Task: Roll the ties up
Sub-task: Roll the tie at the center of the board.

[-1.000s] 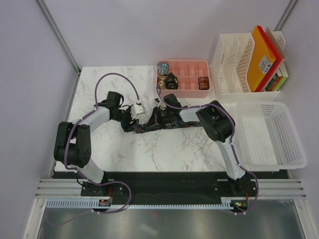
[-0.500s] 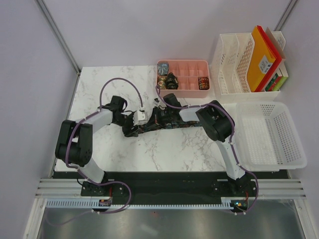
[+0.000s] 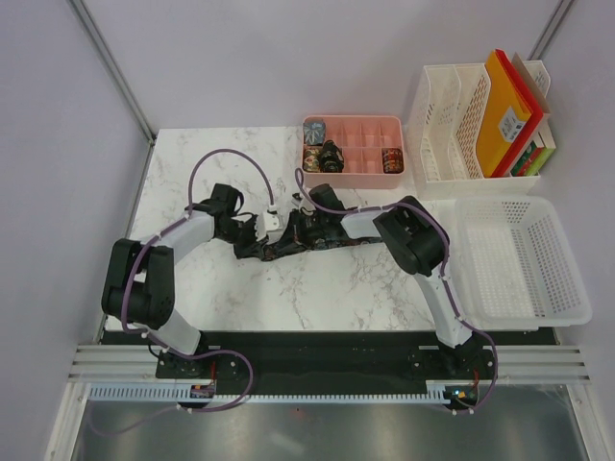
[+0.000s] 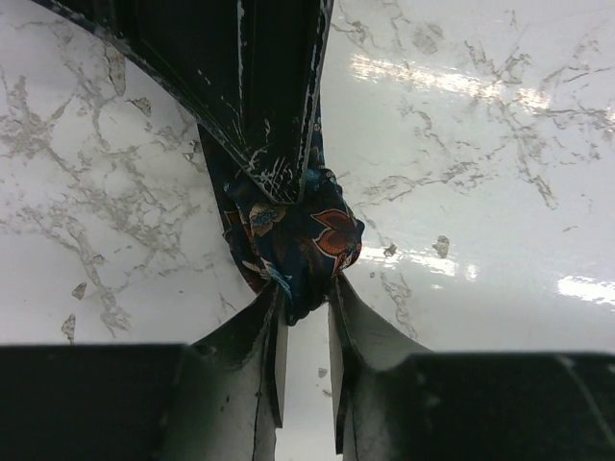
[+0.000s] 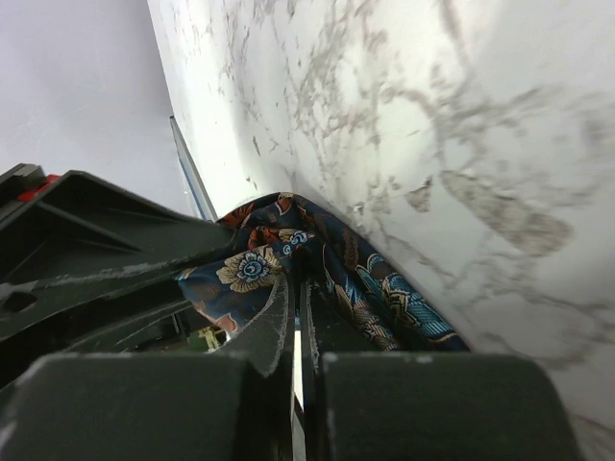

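Tie (image 3: 279,250) — dark, floral — lies stretched across the middle of the marble table (image 3: 317,288), between the two arms. The left gripper (image 4: 306,322) has its jaws slightly open at one bunched end of the tie. The right gripper (image 5: 293,322) has its jaws pressed together on the fabric further along — both low at the tabletop.

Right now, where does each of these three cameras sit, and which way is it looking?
Top external: above and behind the robot, looking down on the marble table; left arm and right arm show.
Left wrist: on the left arm, looking down past the left fingers at the patterned tie at their tips.
Right wrist: on the right arm, looking low along the table; the shut right fingers hold tie fabric.
Shared: all three show that tie and the marble.
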Available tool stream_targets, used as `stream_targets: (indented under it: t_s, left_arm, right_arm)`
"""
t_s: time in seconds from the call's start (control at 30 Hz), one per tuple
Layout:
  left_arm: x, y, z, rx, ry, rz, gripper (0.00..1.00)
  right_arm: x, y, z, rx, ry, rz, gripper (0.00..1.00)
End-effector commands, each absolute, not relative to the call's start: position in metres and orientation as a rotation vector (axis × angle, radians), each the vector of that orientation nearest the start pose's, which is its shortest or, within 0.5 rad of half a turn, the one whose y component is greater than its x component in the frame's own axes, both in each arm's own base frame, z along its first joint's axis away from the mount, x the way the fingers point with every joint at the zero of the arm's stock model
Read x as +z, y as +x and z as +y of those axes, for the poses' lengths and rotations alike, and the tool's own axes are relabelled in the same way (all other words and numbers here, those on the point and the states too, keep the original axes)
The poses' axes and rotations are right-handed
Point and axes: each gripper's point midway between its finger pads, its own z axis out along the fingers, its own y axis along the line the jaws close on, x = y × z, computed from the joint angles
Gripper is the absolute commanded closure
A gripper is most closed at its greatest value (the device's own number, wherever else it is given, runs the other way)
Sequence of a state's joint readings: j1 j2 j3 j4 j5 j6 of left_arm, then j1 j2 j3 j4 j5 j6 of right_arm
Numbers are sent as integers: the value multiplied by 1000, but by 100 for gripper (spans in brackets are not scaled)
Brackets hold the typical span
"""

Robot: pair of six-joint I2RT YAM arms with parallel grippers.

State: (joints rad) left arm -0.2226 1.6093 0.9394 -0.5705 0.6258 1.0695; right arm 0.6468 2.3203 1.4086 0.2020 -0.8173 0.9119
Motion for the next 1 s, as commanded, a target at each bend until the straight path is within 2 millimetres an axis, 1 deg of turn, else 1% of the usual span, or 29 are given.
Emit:
stream_targets:
  t_s: [0.0, 0.03, 0.07, 0.1, 0.13, 0.17, 0.2, 0.23, 0.3, 0.33, 0.37, 0.43, 0.47, 0.53, 0.6, 0.7, 0.73, 0.83, 0.9, 0.97]
  left_arm:
    - [72, 297, -157, -600, 1573, 1898, 73]
    - [71, 298, -156, -601, 1569, 1906, 70]
    - [71, 296, -155, -604, 1574, 1917, 64]
    - [66, 295, -152, -595, 1587, 1933, 59]
    - [63, 292, -150, -591, 1602, 1942, 55]
    - [59, 286, -147, -598, 1615, 1960, 48]
    - [56, 284, -143, -582, 1621, 1975, 46]
    - [53, 277, -141, -582, 1624, 1984, 44]
    - [51, 275, -140, -582, 1606, 1979, 38]
    - [49, 270, -140, -590, 1571, 2003, 30]
    - [49, 277, -142, -569, 1551, 1985, 30]
    - [41, 280, -139, -542, 1522, 2025, 30]
    - [39, 289, -137, -486, 1515, 2021, 30]
    - [33, 292, -134, -451, 1513, 2027, 30]
    - [33, 292, -135, -454, 1522, 2002, 33]
    - [40, 293, -140, -469, 1518, 1962, 39]
    - [42, 293, -141, -472, 1516, 1956, 44]
    - [57, 297, -148, -491, 1504, 1906, 53]
    - [72, 299, -158, -516, 1510, 1845, 57]
    - [75, 298, -163, -525, 1526, 1837, 60]
  right_arm:
    - [-48, 288, 417, 1413, -28, 2837, 100]
    - [-49, 289, 416, 1409, -16, 2838, 100]
    - [-51, 290, 415, 1403, -1, 2843, 100]
    - [-52, 290, 413, 1398, 11, 2846, 100]
    - [-55, 290, 411, 1391, 18, 2852, 100]
    - [-56, 291, 409, 1386, 23, 2853, 100]
    - [-57, 291, 408, 1383, 34, 2857, 100]
    - [-58, 290, 408, 1378, 40, 2862, 100]
    - [-58, 288, 408, 1376, 49, 2867, 100]
    - [-57, 289, 408, 1379, 50, 2867, 100]
    - [-59, 287, 409, 1380, 48, 2873, 100]
    - [-58, 285, 408, 1381, 46, 2876, 100]
    - [-59, 283, 408, 1377, 41, 2880, 100]
    - [-60, 277, 407, 1368, 35, 2892, 100]
    - [-60, 274, 405, 1355, 32, 2892, 100]
    - [-61, 270, 405, 1354, 34, 2899, 100]
    - [-60, 270, 406, 1358, 35, 2894, 100]
    - [-62, 270, 408, 1360, 35, 2897, 100]
    - [-62, 272, 410, 1358, 30, 2892, 100]
    - [-63, 275, 411, 1360, 33, 2890, 100]
